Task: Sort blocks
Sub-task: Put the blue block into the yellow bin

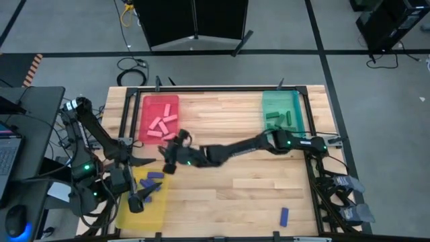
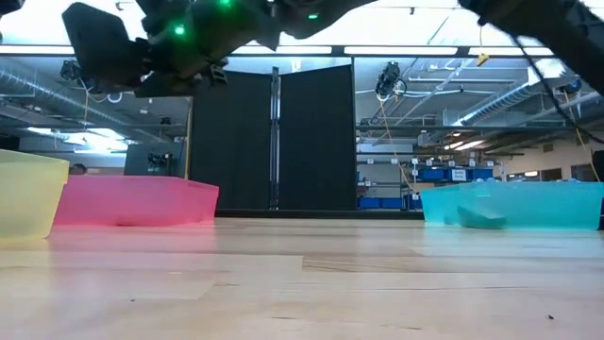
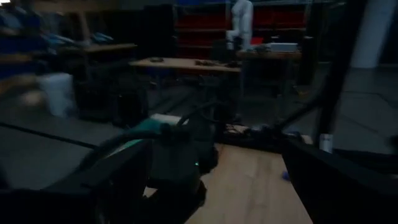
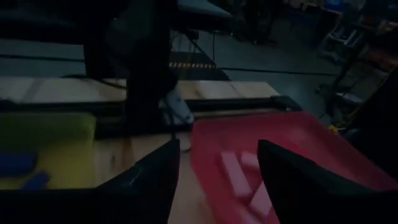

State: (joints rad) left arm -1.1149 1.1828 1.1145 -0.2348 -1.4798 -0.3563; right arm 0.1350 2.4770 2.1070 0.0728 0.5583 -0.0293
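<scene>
Pink blocks (image 1: 160,126) lie in the red tray (image 1: 149,104) at the far left. Green blocks (image 1: 275,119) lie in the teal tray (image 1: 293,101) at the far right. Blue blocks (image 1: 153,179) lie in the yellow tray (image 1: 158,208) at the near left. One blue block (image 1: 283,215) lies flat on the table near the near edge. My right gripper (image 1: 172,149) reaches across the table and hovers open at the red tray's near edge; the right wrist view shows its gap (image 4: 217,180) empty over the red tray (image 4: 292,143). My left gripper (image 1: 138,198) is open above the yellow tray and holds nothing.
A dark frame (image 1: 222,89) runs around the far part of the table. The right arm (image 1: 235,148) stretches across the table's middle. Bare wood (image 1: 228,195) lies between the yellow tray and the lone blue block. The low view shows the three trays (image 2: 132,201) standing on the table.
</scene>
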